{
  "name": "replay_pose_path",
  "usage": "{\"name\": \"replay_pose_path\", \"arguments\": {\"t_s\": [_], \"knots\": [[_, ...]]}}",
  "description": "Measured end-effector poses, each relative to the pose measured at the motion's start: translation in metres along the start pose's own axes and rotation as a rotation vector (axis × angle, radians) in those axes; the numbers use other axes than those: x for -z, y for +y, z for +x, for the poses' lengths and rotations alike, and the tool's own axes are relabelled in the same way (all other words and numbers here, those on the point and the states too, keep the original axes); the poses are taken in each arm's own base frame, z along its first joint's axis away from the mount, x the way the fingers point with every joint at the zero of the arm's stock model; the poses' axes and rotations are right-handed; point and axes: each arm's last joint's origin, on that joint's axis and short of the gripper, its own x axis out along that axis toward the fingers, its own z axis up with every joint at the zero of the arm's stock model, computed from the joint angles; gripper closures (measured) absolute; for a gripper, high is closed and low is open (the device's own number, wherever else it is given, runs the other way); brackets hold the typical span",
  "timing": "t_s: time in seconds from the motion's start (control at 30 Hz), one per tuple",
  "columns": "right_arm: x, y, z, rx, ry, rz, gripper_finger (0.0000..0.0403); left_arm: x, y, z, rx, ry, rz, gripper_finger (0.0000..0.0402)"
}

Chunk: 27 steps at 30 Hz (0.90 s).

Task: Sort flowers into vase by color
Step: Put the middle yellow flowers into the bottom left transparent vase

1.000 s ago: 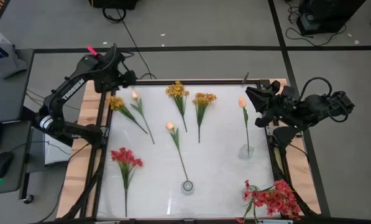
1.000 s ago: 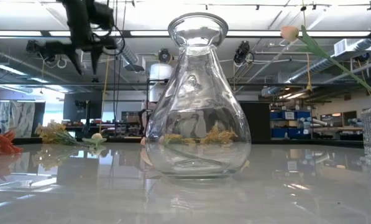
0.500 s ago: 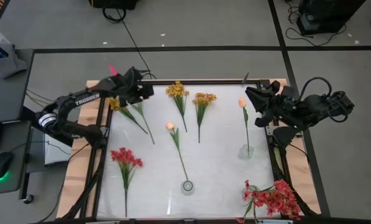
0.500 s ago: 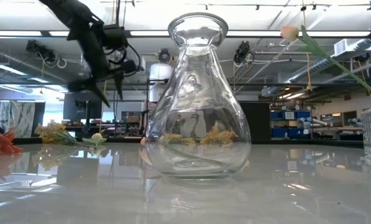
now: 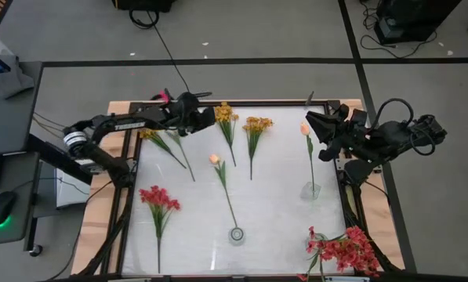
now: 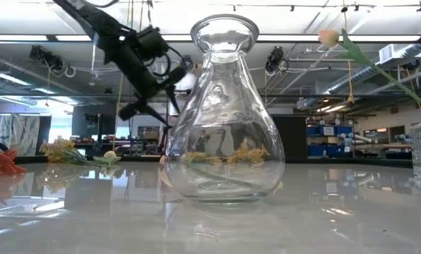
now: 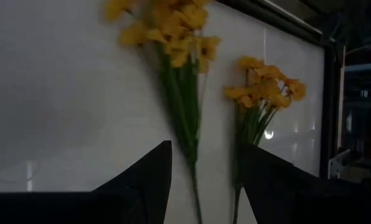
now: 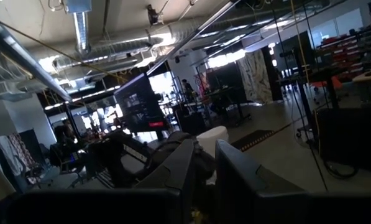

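Observation:
Three yellow flowers lie at the table's far side: one at far left (image 5: 147,131), one in the middle (image 5: 224,114) (image 7: 173,37) and one to its right (image 5: 257,124) (image 7: 266,87). My left gripper (image 5: 211,116) (image 7: 204,180) hangs open above the table, just left of the middle one, touching nothing. A peach tulip (image 5: 214,159) lies with its stem end by the round clear vase (image 5: 237,233) (image 6: 224,113). Another tulip (image 5: 305,128) leans out of a small vase (image 5: 310,189). Red flowers (image 5: 159,200) lie near left. My right gripper (image 5: 312,123) (image 8: 205,168) waits raised at the right edge, a narrow empty gap between its fingers.
A bushy red cluster (image 5: 343,251) sits at the near right corner. A further peach tulip's stem (image 5: 183,157) shows below my left arm. The wooden table frame (image 5: 241,103) borders the white top. Open room lies between the flowers in the middle.
My left gripper has travelled from the far left corner toward the table's right along the far edge, sinking and tipping its fingers away from straight down, and now hangs beside the middle yellow flower. Its fingers have stayed apart. No flower has moved.

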Motion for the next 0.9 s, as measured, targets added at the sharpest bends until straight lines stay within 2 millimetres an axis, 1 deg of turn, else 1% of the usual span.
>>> {"name": "replay_pose_path", "arguments": {"t_s": [0.17, 0.4, 0.53, 0.63, 0.77, 0.83, 0.9], "knots": [[0.002, 0.001, 0.001, -0.002, 0.006, 0.019, 0.0328, -0.002, -0.025, 0.02, -0.026, 0.033, 0.062, 0.0214], [0.002, 0.002, 0.001, -0.006, 0.006, 0.039, 0.0328, -0.006, -0.056, 0.042, -0.25, 0.092, 0.207, 0.0214], [0.002, 0.002, 0.001, -0.006, 0.006, 0.039, 0.0328, -0.009, -0.075, 0.054, -0.266, 0.096, 0.232, 0.0214], [0.002, 0.002, 0.001, -0.006, 0.006, 0.039, 0.0328, -0.01, -0.084, 0.061, -0.312, 0.098, 0.242, 0.0214], [0.002, 0.002, 0.001, -0.006, 0.006, 0.039, 0.0328, -0.006, -0.09, 0.07, -0.409, 0.125, 0.291, 0.0214], [0.002, 0.002, 0.001, -0.006, 0.006, 0.039, 0.0328, -0.002, -0.09, 0.073, -0.47, 0.152, 0.317, 0.0214], [0.002, 0.002, 0.001, -0.006, 0.006, 0.039, 0.0328, 0.001, -0.089, 0.078, -0.484, 0.163, 0.328, 0.0214]]}}
